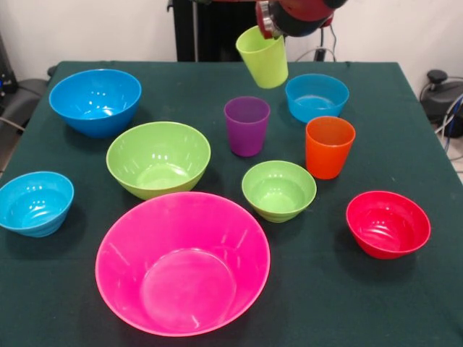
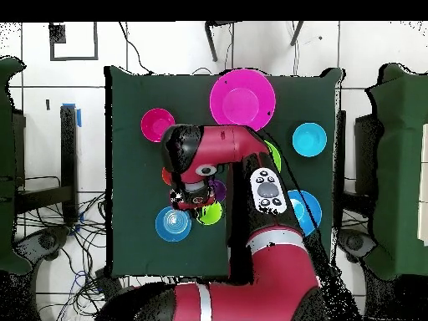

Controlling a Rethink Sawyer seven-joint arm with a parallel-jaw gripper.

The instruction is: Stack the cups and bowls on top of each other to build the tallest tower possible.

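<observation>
- The pink bowl (image 1: 182, 263) lies nearest the front camera, at 6 o'clock on the table (image 1: 318, 303), upright and open, with nothing in it.
- The big green bowl (image 1: 158, 158) sits just beyond it toward 11 o'clock, close to its rim; I cannot tell whether they touch.
- The big blue bowl (image 1: 95, 100) stands at 10 o'clock, close to the big green bowl.
- A small light-blue bowl (image 1: 35, 203) sits at 8 o'clock near the table's edge; a second light-blue bowl (image 1: 316, 97) sits at 1 o'clock.
- The small green bowl (image 1: 278, 190) rests near the middle, and the red bowl (image 1: 388, 223) at 4 o'clock.
- The purple cup (image 1: 247, 126) stands upright just beyond the middle; the orange cup (image 1: 329, 147) stands upright at its 4 o'clock, between the far light-blue bowl and the small green bowl.
- The lime cup (image 1: 262, 56) hangs tilted in the air at 12 o'clock, clear of the table, its mouth uppermost under the arm's red and black head (image 1: 298, 16).
- The gripper (image 1: 269, 30) meets the lime cup at its rim; its fingers are pinching it.
- No bowl or cup is stacked on another.
</observation>
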